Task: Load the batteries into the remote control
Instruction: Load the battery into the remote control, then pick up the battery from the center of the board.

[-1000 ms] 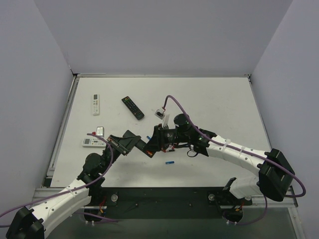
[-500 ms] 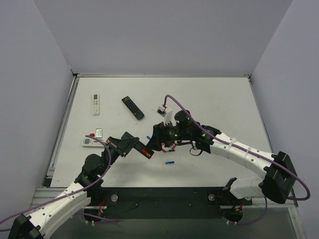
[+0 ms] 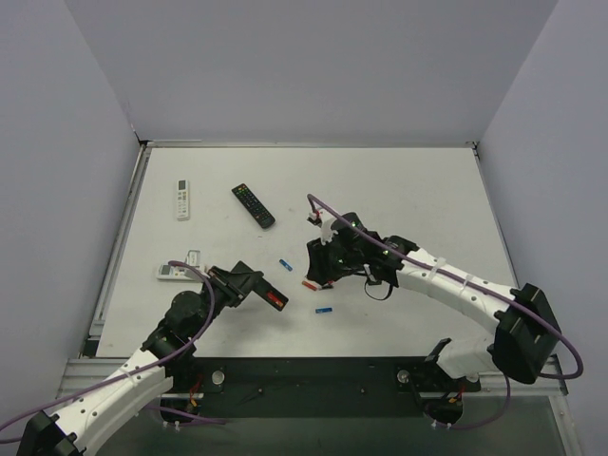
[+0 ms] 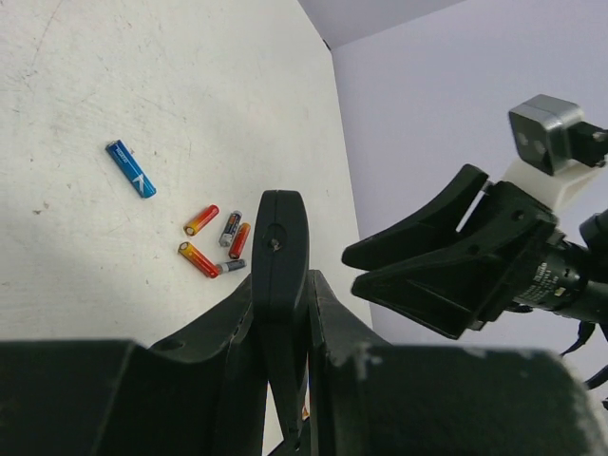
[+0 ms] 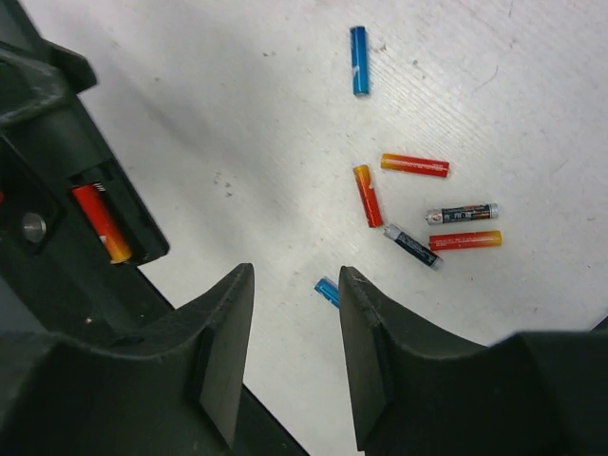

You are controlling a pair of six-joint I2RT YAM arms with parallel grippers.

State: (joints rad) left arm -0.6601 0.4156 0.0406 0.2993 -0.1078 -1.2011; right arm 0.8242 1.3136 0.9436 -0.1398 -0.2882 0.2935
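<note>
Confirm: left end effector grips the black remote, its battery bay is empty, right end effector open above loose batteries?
Wrong on the bay: the right wrist view shows one red-orange battery seated in the remote. Rest holds: left end effector grips it, right end effector open above the loose batteries.

No writing can be read: the blue battery [image 4: 130,169], toward ten o'clock in the left wrist view, and a dark battery [image 5: 462,213] in the right wrist view carry pale print too small to make out.
</note>
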